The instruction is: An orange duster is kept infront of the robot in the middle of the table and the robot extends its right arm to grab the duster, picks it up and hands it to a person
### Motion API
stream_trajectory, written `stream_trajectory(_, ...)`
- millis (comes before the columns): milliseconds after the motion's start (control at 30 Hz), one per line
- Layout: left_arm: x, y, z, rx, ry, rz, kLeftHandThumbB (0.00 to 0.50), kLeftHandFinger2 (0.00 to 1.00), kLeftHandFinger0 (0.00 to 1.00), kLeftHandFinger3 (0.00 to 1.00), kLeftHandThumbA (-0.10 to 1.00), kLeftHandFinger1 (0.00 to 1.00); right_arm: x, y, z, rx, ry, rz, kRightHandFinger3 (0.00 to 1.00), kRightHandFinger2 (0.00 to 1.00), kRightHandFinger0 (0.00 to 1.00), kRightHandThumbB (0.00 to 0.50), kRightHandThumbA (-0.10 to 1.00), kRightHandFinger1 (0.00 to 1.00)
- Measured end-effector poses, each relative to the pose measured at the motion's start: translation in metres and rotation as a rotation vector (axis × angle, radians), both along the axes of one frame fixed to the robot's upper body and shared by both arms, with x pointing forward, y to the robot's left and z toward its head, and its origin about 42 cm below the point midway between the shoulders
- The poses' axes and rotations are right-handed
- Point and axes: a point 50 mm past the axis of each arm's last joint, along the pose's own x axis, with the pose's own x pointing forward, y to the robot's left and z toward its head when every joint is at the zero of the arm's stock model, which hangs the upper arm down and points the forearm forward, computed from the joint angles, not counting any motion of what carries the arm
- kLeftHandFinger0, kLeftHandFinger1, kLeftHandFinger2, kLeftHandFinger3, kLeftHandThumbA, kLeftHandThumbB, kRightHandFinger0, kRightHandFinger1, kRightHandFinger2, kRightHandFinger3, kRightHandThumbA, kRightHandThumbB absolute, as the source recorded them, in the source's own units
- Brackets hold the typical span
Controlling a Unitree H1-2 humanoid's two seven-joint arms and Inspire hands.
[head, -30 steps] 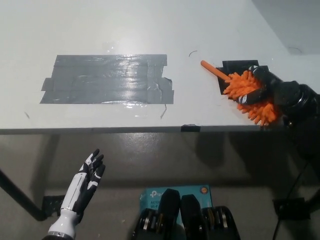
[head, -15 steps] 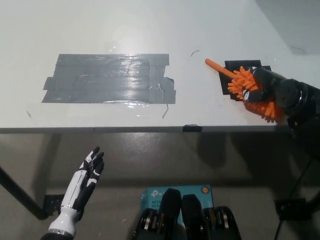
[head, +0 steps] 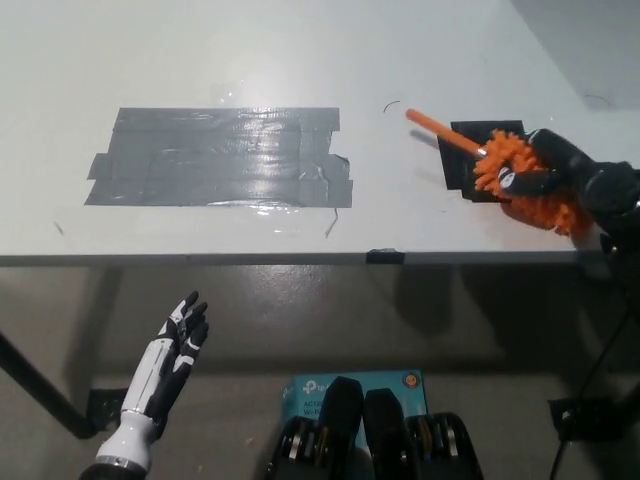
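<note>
My right hand has its fingers wrapped around the fluffy orange duster at the worktop's right near edge, handle poking far-left over a black patch. Left hand hangs below the worktop, fingers apart, holding nothing.

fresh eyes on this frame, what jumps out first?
The orange duster at the table's right side: the black right hand is closed over its fluffy head, with the handle pointing up-left across a black tape patch. Next, the big grey tape patch left of centre on the white table. The white left hand rests open below the table edge at lower left.
</note>
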Motion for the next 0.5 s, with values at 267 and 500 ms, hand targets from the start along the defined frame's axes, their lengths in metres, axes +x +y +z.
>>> stream_trajectory(267, 0.001, 0.0, 0.0, 0.0, 0.002, 0.0, 0.173, 1.0, 0.96, 1.0, 0.87, 1.0, -0.001, -0.016, -0.017, 0.402, 0.035, -0.142, 1.0, 0.95, 0.0, 0.13, -0.1, 0.49)
stream_trajectory(500, 0.001, 0.0, -0.003, 0.001, 0.011, 0.001, 0.17, 1.0, 0.96, 1.0, 0.87, 1.0, -0.004, -0.021, -0.035, 0.706, 0.078, -0.203, 1.0, 0.8, 0.0, 0.167, -0.1, 0.41)
